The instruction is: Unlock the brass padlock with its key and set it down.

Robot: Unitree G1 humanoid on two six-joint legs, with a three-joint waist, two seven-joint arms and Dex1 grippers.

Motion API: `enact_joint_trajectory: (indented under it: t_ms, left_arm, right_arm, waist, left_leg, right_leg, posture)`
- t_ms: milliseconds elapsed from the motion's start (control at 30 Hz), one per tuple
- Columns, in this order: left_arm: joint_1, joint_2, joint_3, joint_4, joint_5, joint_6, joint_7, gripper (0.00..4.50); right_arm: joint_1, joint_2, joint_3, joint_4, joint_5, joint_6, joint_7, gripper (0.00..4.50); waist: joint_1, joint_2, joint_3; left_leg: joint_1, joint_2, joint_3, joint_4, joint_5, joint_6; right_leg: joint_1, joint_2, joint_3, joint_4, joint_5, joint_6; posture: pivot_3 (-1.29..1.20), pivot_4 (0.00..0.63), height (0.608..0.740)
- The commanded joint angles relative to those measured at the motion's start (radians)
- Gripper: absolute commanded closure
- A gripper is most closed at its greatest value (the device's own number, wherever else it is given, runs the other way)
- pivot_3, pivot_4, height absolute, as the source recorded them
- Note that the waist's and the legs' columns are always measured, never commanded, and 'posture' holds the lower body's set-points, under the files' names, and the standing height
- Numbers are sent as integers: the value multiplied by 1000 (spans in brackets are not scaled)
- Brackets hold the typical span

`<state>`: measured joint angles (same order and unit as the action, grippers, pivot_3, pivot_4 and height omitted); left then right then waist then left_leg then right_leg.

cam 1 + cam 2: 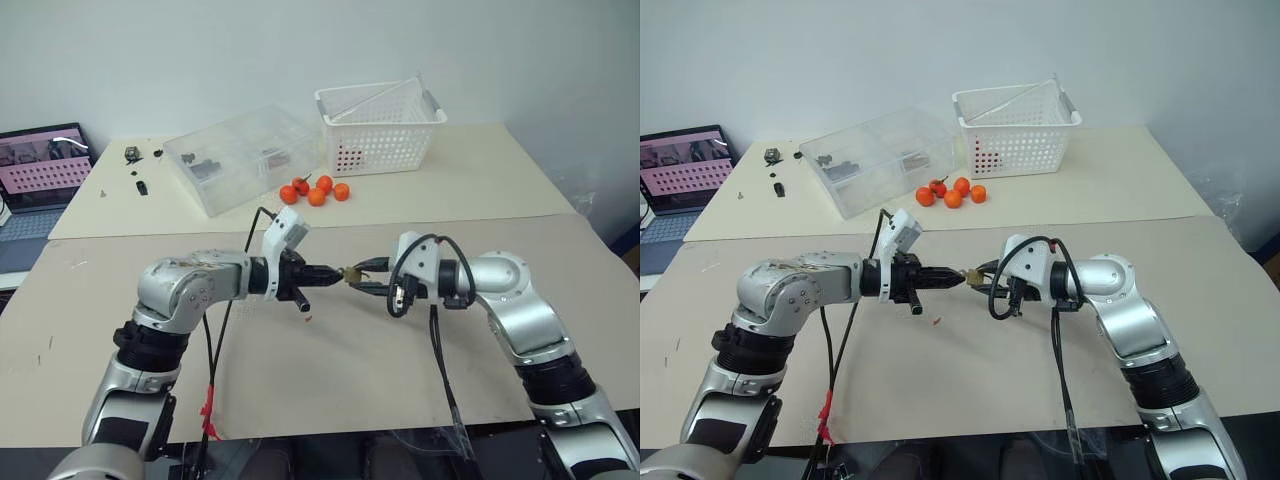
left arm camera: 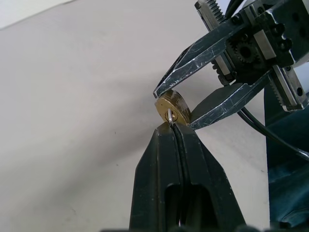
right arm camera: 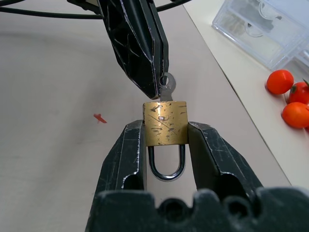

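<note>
Containers sit at the far side of the table [image 1: 330,370]: a white basket [image 1: 380,128], whose contents I cannot make out, and a clear plastic box [image 1: 243,157] holding a few small dark parts. Orange fruits [image 1: 315,190] lie loose on the table in front of them. Above the table, my right gripper [image 3: 166,145] clamps the brass padlock [image 3: 165,123] by its sides, partly open around it. My left gripper [image 2: 175,129] is pinched tight on the key [image 3: 167,88], set in the lock's base. My right wrist view shows the shackle [image 3: 166,165] seated; my left wrist view shows the keyhole end.
</note>
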<state>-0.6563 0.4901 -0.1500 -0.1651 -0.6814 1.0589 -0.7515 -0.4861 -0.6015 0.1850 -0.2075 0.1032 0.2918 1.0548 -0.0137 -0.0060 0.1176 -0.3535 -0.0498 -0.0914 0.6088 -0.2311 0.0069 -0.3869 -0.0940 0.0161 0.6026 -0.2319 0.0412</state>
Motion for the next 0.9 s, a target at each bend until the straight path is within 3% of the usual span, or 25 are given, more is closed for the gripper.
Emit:
enact_joint_trajectory:
  t_ms: [33,433,667,900]
  left_arm:
    - [-21,20,-2,4,48,-104,-54,4475]
    - [-28,76,-98,47,162,-307,-291,4475]
    - [-43,59,-112,103,236,-403,-330,4475]
    - [-35,42,-86,115,216,-251,-278,4475]
  right_arm:
    - [-8,2,8,-72,44,8,14,3580]
    - [12,-3,20,-122,66,54,22,3580]
    - [15,-6,25,-134,71,65,19,3580]
    - [12,-11,25,-140,75,78,20,3580]
  waist:
    - [0,0,0]
    - [0,0,0]
    - [0,0,0]
    - [-1,0,0]
  left_leg:
    - [0,0,0,0,0,0]
    - [0,0,1,1,0,1]
    - [0,1,8,1,-1,2]
    - [0,1,9,2,-2,4]
  right_leg:
    - [0,0,0,0,0,0]
    - [0,0,0,0,0,0]
    - [0,1,-1,0,0,0]
    - [0,2,0,1,0,0]
  posture:
    - [0,150,740]
    - [0,150,740]
    - [0,150,740]
    - [0,150,740]
